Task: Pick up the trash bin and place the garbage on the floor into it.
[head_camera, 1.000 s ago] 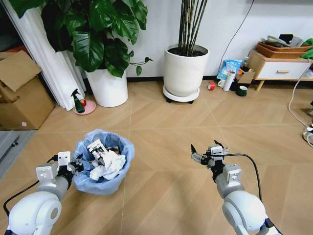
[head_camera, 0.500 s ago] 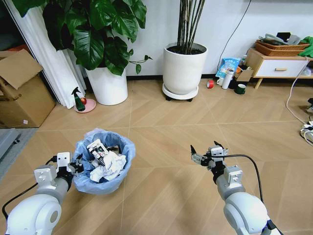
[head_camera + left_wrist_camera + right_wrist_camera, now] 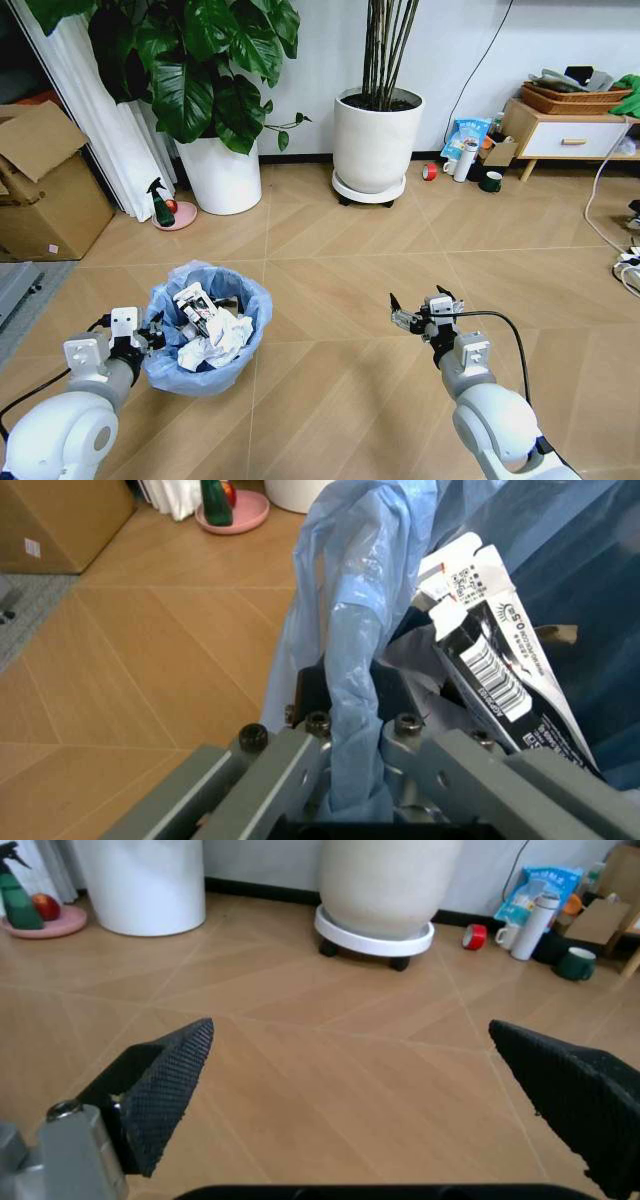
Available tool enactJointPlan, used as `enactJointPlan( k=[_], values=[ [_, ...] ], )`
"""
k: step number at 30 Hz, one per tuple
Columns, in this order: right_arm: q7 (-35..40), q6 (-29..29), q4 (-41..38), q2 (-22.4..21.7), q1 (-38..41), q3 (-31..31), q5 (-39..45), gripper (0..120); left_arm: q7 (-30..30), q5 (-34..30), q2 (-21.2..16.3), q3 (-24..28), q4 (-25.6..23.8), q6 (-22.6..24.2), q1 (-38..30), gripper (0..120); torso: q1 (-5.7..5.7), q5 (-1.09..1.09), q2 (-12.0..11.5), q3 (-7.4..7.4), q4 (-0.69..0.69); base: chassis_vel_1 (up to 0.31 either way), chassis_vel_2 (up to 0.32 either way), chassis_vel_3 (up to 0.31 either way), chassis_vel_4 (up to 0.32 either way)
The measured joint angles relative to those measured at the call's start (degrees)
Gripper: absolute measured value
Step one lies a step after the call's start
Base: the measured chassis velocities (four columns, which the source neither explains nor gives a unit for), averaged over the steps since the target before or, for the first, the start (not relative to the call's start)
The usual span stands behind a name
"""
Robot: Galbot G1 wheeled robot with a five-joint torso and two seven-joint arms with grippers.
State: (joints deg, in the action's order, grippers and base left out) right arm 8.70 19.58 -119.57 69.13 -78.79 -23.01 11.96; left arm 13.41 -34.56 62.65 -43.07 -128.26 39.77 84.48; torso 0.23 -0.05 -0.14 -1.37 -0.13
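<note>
Left claw [image 3: 155,335] clamped, right claw [image 3: 418,312] agape.

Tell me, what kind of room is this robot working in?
Probably a home living room or a casual office corner: big potted plants by the wall, a wood-pattern floor, and a low side table.

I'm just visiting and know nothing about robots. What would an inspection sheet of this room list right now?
Surface: wooden floor, bare in front of the robot.
Job's things: trash bin with a blue bag liner, holding crumpled paper and a printed carton.
Clutter: tape roll, mugs, a bottle and a blue bag on the floor by the wall.
Grippers: left gripper shut on the bin's bag rim; right gripper open above bare floor.
Cables: black cable along the right arm; a cord on the floor at far right.
Surroundings: two white plant pots, cardboard box, spray bottle, low cabinet with a mug beside it.
</note>
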Motion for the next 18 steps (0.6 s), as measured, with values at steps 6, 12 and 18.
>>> enactJointPlan(
  k=[6,12,18],
  values=[
    [-0.11,-0.45,1.26,1.15,1.71,-0.66,-0.33,100,0.61,-1.27,0.08,0.28,-1.35,0.1,-0.1,0,0.0,0.0,0.0,0.0,0.0,0.0,0.0,0.0,0.0],
    [-0.07,-0.89,2.28,2.78,1.15,-1.2,-2.16,100,1.37,-4.16,-0.29,-0.12,-1.49,0.52,-0.13,0,0.0,-0.01,0.0,0.0,0.0,0.0,0.0,0.0,0.0],
    [-0.07,-2.39,4.66,4.8,1.76,-1.06,-5.16,100,-1.03,-3.24,0.35,0.51,1.45,0.32,-1.72,0,0.0,-0.04,0.0,0.0,0.0,0.0,0.0,0.0,0.0]
  ],
)
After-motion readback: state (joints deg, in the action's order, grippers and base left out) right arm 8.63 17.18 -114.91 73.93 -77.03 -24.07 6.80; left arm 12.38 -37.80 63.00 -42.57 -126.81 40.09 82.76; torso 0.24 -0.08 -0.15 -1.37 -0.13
